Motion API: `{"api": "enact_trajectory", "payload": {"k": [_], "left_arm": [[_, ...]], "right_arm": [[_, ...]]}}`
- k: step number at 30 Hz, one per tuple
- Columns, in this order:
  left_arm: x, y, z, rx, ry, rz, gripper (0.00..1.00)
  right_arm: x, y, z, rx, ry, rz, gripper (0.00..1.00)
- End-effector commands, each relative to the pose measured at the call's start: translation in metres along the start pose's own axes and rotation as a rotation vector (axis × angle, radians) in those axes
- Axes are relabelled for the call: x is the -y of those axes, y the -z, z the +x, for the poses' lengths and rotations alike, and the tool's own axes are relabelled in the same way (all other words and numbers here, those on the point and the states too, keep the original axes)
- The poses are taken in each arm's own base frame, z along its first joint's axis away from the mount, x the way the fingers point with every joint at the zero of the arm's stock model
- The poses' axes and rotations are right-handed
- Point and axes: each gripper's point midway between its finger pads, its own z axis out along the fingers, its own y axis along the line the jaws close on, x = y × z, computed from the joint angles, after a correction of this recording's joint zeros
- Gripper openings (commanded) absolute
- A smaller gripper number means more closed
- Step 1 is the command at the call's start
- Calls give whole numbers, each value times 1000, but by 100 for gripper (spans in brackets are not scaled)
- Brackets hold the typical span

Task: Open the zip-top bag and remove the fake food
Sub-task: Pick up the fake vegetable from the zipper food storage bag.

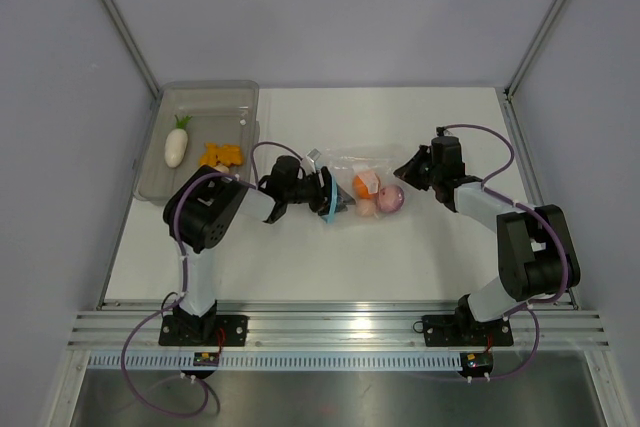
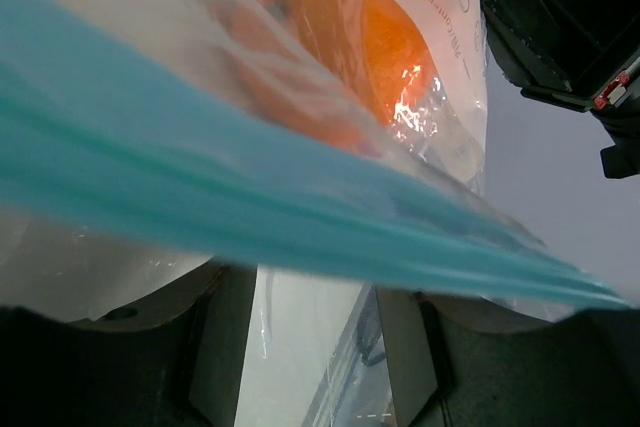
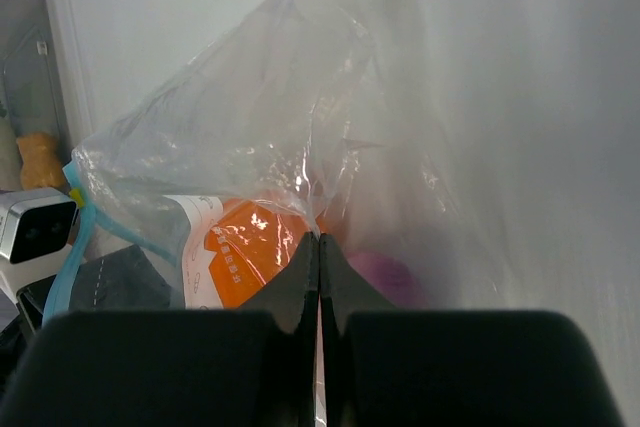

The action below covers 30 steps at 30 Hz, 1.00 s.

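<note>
The zip-top bag (image 1: 357, 164) lies in the middle of the table, its light blue zip strip (image 1: 329, 199) at its left end. Inside it show an orange piece (image 1: 363, 185) and a purple onion (image 1: 392, 199). My left gripper (image 1: 315, 192) is at the strip with its jaws apart. In the left wrist view the strip (image 2: 250, 207) crosses over the open fingers, whose tips reach past it into the bag, with clear film between them. My right gripper (image 3: 319, 239) is shut on the bag's clear film at its right end (image 1: 405, 169). Behind that film sit the orange piece (image 3: 245, 247) and the onion (image 3: 385, 277).
A smoky-grey tray (image 1: 200, 89) stands at the back left, holding a white radish (image 1: 177, 145) and orange pieces (image 1: 222, 154). Metal frame posts rise at both back corners. A slotted rail (image 1: 330, 327) runs along the near edge by the arm bases.
</note>
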Motion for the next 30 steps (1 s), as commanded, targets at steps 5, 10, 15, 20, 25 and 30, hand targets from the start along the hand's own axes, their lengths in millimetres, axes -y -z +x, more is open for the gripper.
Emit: {"api": "enact_trajectory", "payload": {"k": [5, 10, 15, 20, 25, 30], "left_arm": [[21, -8, -3, -6, -77, 49, 56], [32, -14, -2, -17, -93, 100, 58], [29, -21, -2, -10, -106, 80, 60], [29, -26, 4, -28, -111, 76, 61], [14, -32, 6, -38, -118, -17, 63], [8, -31, 7, -37, -123, -76, 67]], "right_arm": [[-9, 2, -8, 33, -14, -40, 0], [-7, 1, -4, 43, -68, -43, 0], [-6, 0, 3, 43, -116, -45, 0], [-5, -1, 5, 59, -144, -46, 0], [-8, -5, 10, 45, -149, -56, 0], [-9, -6, 13, 45, -147, -51, 0]]}}
